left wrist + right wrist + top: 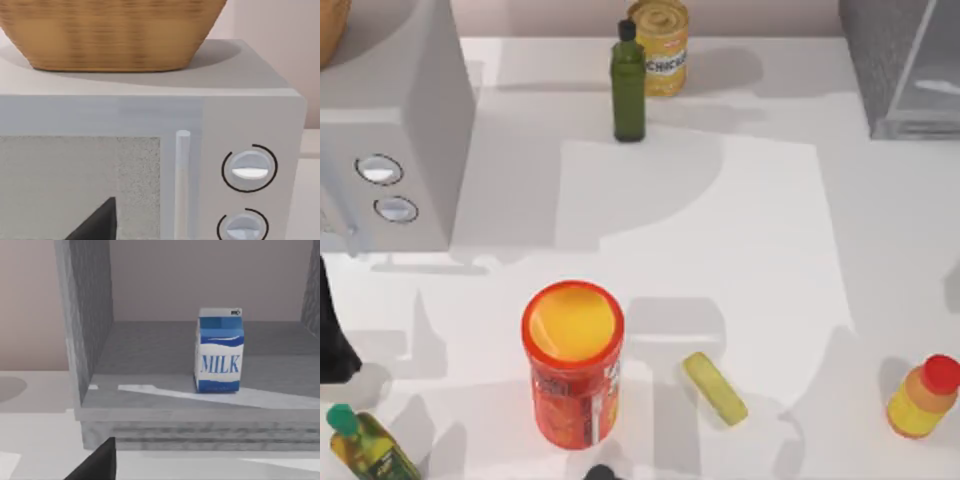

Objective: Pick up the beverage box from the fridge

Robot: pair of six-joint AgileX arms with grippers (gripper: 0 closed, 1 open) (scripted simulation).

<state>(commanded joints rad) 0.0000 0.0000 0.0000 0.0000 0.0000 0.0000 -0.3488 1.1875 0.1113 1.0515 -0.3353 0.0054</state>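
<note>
- Facing the open fridge (87,315), the right gripper (97,465) appears as one dark wedge low in the right wrist view; how wide it stands cannot be told, and it holds nothing that can be seen.
- Milk carton (220,352): blue and white, lettered MILK, upright on the fridge's grey floor near the front edge, apart from the side walls and from the right gripper.
- The fridge, top view: grey cabinet with a pale panel and metal frame (895,60), at the table's far right corner.
- Left gripper (97,222): a dark wedge before the microwave's door in the left wrist view; its spread cannot be told. The left arm (332,330) shows dark at the top view's left edge.
- Microwave (250,125): light grey, two round dials, upright door handle; at the far left of the table (720,230).
- Wicker basket (110,35): resting on the microwave's top.
- Green bottle (628,85): upright, far middle of the table.
- Yellow can (660,45): just behind the green bottle, to its right.
- Red canister (573,360): yellow lid, near middle.
- Yellow-green bar (714,388): flat on the table, right of the red canister, apart from it.
- Yellow bottle (923,397): red cap, near right.
- Oil bottle (370,450): green cap, near left corner.
</note>
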